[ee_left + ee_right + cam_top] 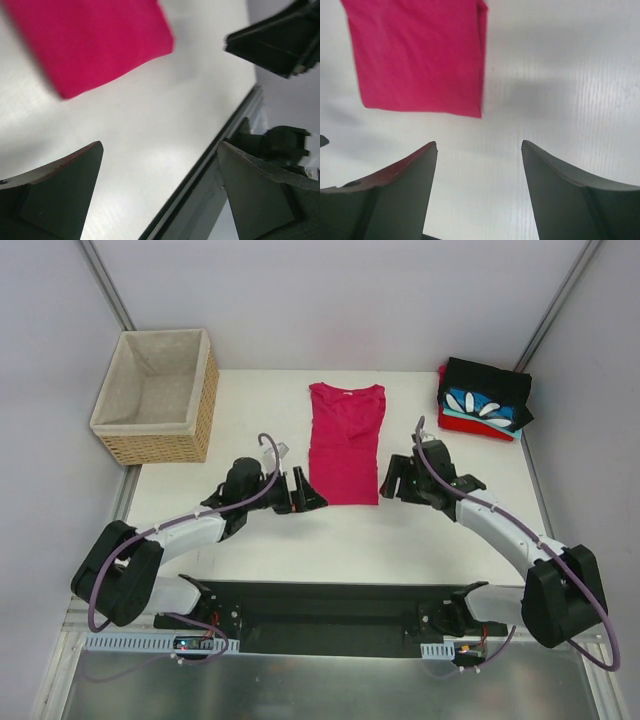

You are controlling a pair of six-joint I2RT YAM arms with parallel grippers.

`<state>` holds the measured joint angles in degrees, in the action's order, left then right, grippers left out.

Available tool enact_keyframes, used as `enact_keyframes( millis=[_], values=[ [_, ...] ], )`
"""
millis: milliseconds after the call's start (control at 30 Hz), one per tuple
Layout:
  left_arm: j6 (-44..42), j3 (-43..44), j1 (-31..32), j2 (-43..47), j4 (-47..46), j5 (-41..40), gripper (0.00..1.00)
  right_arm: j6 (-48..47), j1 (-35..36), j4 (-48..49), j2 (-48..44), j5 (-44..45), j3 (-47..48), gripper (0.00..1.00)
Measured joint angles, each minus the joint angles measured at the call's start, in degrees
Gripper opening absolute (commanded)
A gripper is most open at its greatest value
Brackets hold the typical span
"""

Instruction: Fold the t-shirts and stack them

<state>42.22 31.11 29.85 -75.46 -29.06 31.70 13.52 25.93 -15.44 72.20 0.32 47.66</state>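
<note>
White table (250, 405) — pink t-shirt (344, 445), folded stack (483, 400) far-right.

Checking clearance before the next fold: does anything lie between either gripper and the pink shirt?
Nothing visible does. The left gripper and right gripper, both open, flank the near hem of the pink shirt, with only bare table between.

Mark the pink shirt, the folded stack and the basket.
pink shirt (345, 445), top view, middle of its front.
folded stack (480, 405), top view, petal-print layer.
basket (150, 447), top view, woven front wall.
</note>
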Motion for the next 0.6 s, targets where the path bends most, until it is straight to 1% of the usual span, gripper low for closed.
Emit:
enact_keyframes(
  millis=[100, 200, 300, 400, 500, 600],
  values=[
    [0.0, -5.0, -1.3, 0.5, 2.4, -3.5, 0.99, 0.3, -0.9, -0.2, -2.1, -1.2, -5.5, 0.72],
    [0.6, -8.2, -4.1, -0.7, 1.3, -4.0, 0.99, 0.6, -1.8, 0.8, -3.8, -3.0, -8.6, 0.72],
    [2.3, -9.5, -6.3, -5.4, -3.9, -3.2, 0.99, 1.5, -4.4, 4.1, -5.9, -6.0, -12.6, 0.71],
    [3.6, -9.3, -6.4, -8.7, -9.5, -2.2, 0.99, 2.8, -6.9, 7.3, -6.1, -8.8, -15.5, 0.71],
    [4.4, -8.3, -6.4, -11.6, -12.9, -1.7, 0.99, 4.7, -9.2, 10.9, -5.5, -12.1, -18.2, 0.71],
    [5.2, -7.6, -6.7, -14.0, -15.8, -1.1, 0.95, 7.0, -10.9, 15.2, -3.3, -15.8, -19.9, 0.7]
  ],
)
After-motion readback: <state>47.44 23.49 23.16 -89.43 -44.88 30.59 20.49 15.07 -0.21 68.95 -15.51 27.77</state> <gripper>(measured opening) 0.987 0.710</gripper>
